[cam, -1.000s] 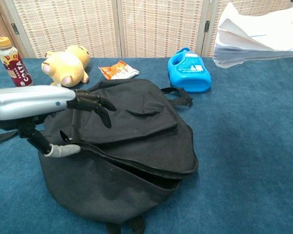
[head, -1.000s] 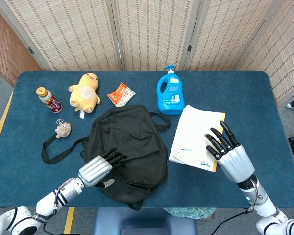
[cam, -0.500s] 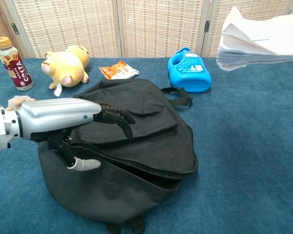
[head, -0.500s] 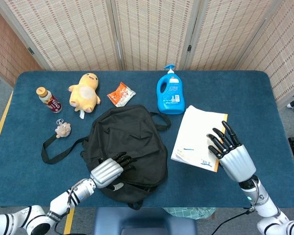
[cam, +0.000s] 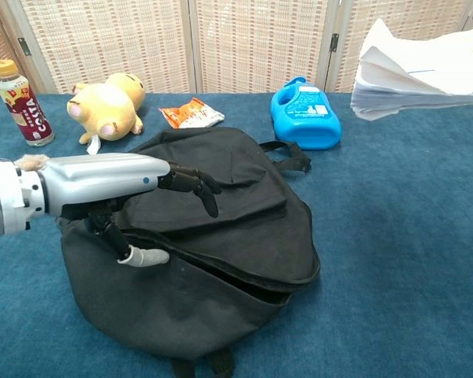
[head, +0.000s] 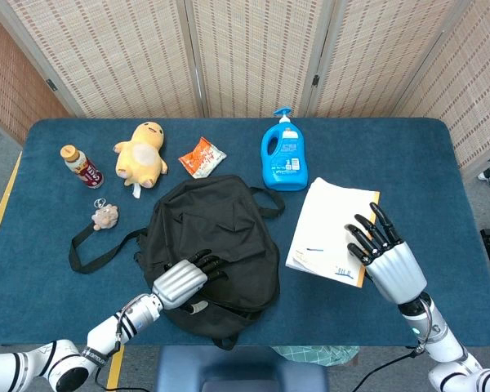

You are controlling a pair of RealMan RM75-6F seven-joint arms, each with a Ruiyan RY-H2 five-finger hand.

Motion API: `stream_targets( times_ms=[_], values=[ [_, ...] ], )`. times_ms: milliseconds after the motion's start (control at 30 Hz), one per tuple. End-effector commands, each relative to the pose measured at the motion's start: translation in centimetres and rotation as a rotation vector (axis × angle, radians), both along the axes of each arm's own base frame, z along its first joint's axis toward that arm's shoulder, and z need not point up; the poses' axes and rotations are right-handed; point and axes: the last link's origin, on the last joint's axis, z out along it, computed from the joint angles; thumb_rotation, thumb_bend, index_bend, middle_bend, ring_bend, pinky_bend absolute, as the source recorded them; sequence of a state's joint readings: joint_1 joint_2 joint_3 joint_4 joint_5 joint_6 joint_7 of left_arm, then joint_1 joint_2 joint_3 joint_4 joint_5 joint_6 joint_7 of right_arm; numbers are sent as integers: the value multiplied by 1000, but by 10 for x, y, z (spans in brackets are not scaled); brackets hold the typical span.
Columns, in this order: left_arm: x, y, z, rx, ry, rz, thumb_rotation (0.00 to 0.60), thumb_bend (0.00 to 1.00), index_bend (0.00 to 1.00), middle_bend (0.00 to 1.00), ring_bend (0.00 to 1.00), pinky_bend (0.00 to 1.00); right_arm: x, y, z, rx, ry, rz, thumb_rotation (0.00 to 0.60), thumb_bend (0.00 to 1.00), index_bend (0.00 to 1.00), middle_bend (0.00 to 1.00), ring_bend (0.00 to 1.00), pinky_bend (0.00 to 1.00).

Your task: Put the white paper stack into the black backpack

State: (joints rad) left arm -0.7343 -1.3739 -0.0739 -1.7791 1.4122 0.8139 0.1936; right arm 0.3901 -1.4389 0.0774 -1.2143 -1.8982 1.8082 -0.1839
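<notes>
Basically, paper stack is on the right side of the table, just right of the backpack, near the blue detergent bottle. Long axis runs from near edge to far edge, tilted a bit so the far end leans right. White sheets w/ an orange-yellow backing showing along right edge; small print marks near the close end. In chest view the stack sits raised off the table at upper right, top sheets fanned and curling.

Right hand is at the stack's near right corner, fingers spread and laid over the top sheets; can't tell whether it's gripping the stack from below or just resting on it.

Backpack is black, soft, lying flat mid-table, top handle toward the robot, bottom toward the far edge. Zipper gapes along the near side (chest view). One loose strap trails left.

Left hand rests on the backpack's near left part, fingers curled onto the upper flap, thumb over the bag at the zipper gap; hand is open, not pinching the flap yet.

Counts: 1 paper stack, 1 backpack, 1 detergent bottle, 1 yellow plush duck, 1 drink bottle, 1 snack packet, 1 small fuzzy keychain.
</notes>
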Motion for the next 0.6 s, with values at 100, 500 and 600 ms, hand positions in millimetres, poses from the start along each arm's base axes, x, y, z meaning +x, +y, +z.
stream_targets(
  times_ms=[100,500,600],
  values=[
    [1,2,-1,3,7,-1,600,395,288,124,110,0,-1,1,0,0,-1,0,600,434,699,404,266,74],
    [-2,7,-2,39,-22,46,600,398,425,156,141,0,-2,1,-1,4,0,-5,600,434,699,404,266,75],
    [-4,7,-3,43,-22,51,600,399,453,174,150,0,-2,2,-2,6,0,-4,600,434,699,404,266,75]
  ],
)
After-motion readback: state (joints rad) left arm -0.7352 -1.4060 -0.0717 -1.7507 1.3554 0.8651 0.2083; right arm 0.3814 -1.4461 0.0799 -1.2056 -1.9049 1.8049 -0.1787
